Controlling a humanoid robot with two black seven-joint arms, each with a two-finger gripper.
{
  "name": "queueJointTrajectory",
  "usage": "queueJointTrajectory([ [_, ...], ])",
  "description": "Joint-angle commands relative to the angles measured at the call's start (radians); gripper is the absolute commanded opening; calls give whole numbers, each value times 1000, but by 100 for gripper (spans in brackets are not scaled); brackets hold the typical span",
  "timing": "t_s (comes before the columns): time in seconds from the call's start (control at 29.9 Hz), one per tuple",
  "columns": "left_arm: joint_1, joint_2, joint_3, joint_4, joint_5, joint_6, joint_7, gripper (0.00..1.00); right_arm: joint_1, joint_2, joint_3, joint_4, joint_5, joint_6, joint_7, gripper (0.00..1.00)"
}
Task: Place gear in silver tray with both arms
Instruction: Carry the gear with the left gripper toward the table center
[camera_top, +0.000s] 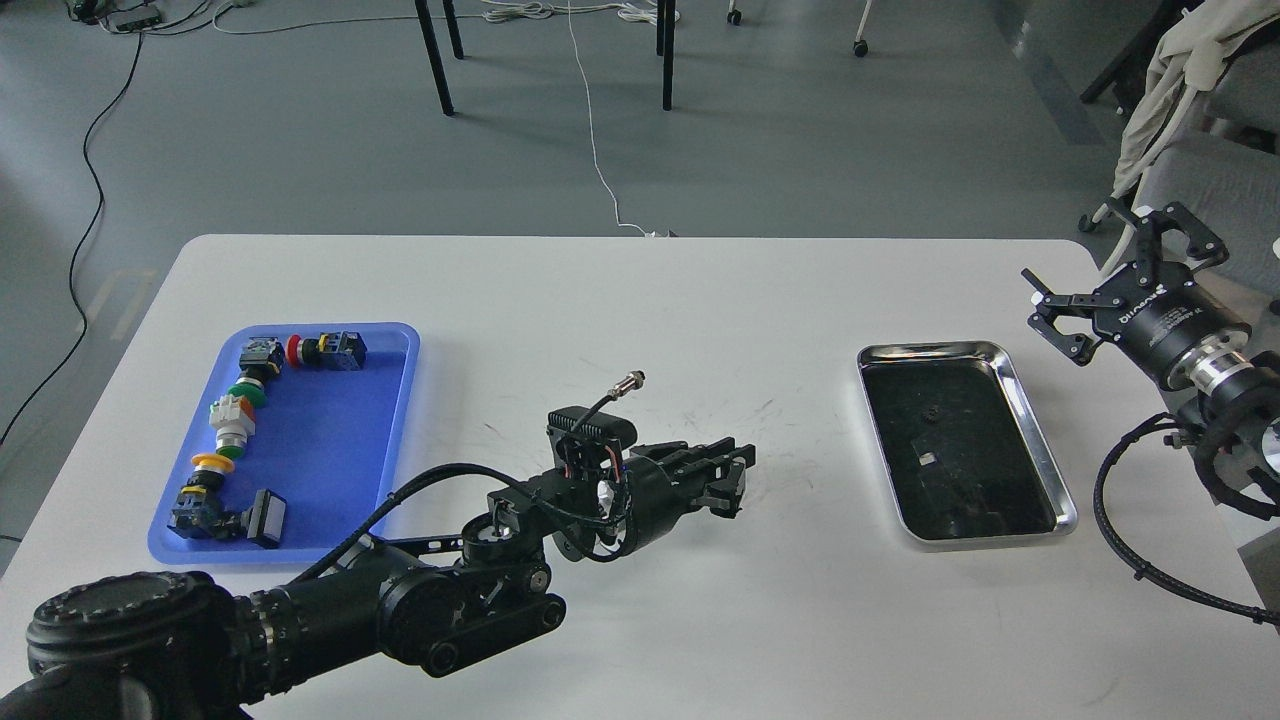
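The silver tray (1034, 432) lies on the right part of the white table (640, 300), with only small specks on its dark bottom. My left gripper (737, 482) hovers low over the table's middle, left of the tray, pointing right. Its fingers (712, 461) are closed together, and a small grey piece that I take for the gear (716, 497) shows between them, mostly hidden. My right gripper (1090, 255) is open and empty, raised beyond the tray's far right corner near the table's right edge.
A blue plastic tray (310, 440) at the left holds several push-button switches (232, 425) along its left and far sides. Chair legs and cables are on the floor beyond the table. A chair with cloth stands at the far right.
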Motion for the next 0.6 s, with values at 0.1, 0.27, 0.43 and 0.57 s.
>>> queueJointTrajectory([
  [0.1, 19, 0, 1, -2, 1, 15, -1, 11, -2, -1, 0, 0, -1, 0, 0, 96],
  [0.27, 22, 0, 1, -2, 1, 17, -3, 21, -2, -1, 0, 0, -1, 0, 0, 96],
  [0.43, 22, 0, 1, -6, -3, 20, -13, 45, -2, 0, -2, 0, -1, 1, 0, 96],
  [0.57, 21, 0, 1, -8, -12, 29, -23, 71, 0, 0, -2, 0, -1, 0, 0, 96],
])
